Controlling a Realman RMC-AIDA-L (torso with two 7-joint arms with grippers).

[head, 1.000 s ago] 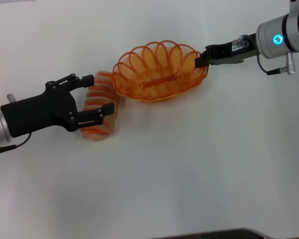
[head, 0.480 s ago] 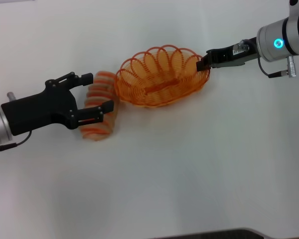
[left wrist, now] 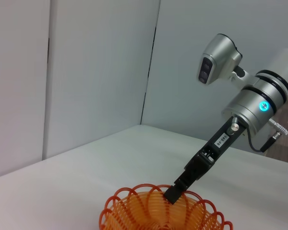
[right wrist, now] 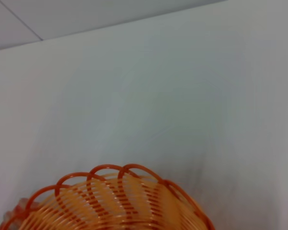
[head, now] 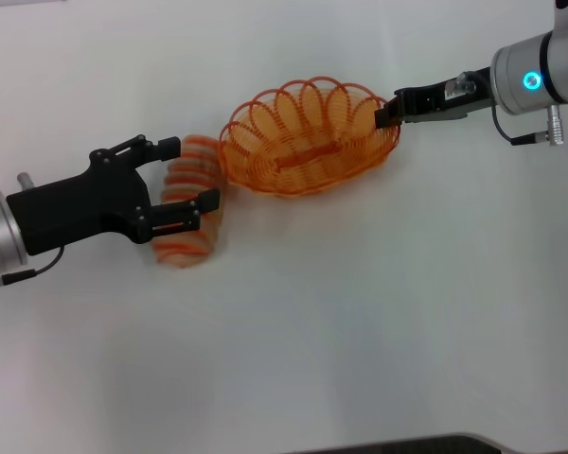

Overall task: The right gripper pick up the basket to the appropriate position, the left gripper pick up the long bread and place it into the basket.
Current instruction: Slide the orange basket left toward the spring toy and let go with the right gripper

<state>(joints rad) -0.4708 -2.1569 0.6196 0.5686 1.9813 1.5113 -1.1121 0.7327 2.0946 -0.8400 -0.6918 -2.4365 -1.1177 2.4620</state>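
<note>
Toward the upper right of the head view, my right claw (head: 385,115) is pinched shut on the looped rim at the right end of the basket (head: 308,137). That basket sits just above the middle of the frame on the white counter (head: 360,312); I cannot tell whether its bottom touches the surface. At the left of the frame, my left claw (head: 187,173) is spread wide around the long bread (head: 187,216), one finger above the loaf's upper end and the other across its middle. The bread lies on the counter just left of the basket, its upper end right beside the rim. From my left wrist view, the right claw (left wrist: 173,193) grips the far rim of the basket (left wrist: 153,211).
</note>
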